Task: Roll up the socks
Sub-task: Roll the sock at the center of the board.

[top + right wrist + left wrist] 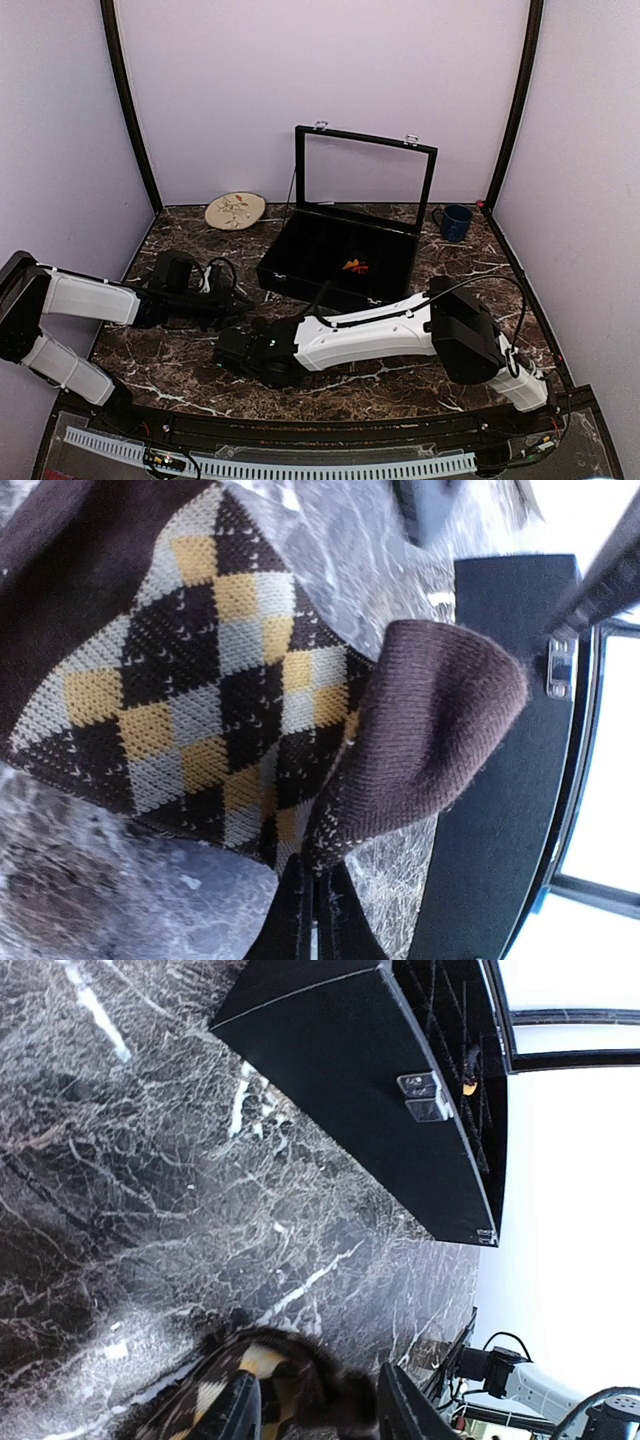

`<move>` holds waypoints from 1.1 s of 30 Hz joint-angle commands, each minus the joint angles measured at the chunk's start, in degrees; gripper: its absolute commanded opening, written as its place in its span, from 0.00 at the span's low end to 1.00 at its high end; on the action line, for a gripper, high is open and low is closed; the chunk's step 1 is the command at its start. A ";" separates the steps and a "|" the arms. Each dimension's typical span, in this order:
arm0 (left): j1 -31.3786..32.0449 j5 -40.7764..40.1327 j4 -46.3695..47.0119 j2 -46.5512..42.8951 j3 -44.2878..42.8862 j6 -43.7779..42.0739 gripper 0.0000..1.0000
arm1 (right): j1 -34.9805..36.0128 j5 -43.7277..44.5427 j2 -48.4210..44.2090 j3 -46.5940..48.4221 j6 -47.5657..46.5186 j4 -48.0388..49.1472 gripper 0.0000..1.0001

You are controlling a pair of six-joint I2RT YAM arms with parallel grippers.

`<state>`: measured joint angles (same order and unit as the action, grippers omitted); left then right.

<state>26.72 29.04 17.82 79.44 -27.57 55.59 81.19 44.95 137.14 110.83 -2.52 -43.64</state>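
A tan-brown and black argyle sock [200, 680] with a plain brown end [440, 720] fills the right wrist view. My right gripper [315, 895] is shut on its lower edge, where the pattern meets the brown end. In the left wrist view the same sock [270, 1365] lies between the spread fingers of my left gripper [320, 1415], which is open around it. From above, the left gripper [238, 300] and the right gripper [225, 355] meet at the table's left middle, and the sock is mostly hidden under them. A small orange-red thing [355, 265] lies in the case; I cannot tell what it is.
A black case [300, 265] with its glass lid [365, 180] raised stands just right of and behind the grippers. A blue mug [455, 222] is at the back right, a painted plate [235, 210] at the back left. The table is dark marble [400, 385].
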 commanded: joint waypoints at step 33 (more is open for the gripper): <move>-1.37 15.97 4.82 5.20 2.39 -3.58 0.32 | 1.66 0.96 7.13 12.31 1.12 -3.23 0.00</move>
<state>25.47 40.16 19.94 82.54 -25.96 52.21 82.26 45.87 144.46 123.00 -2.48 -48.05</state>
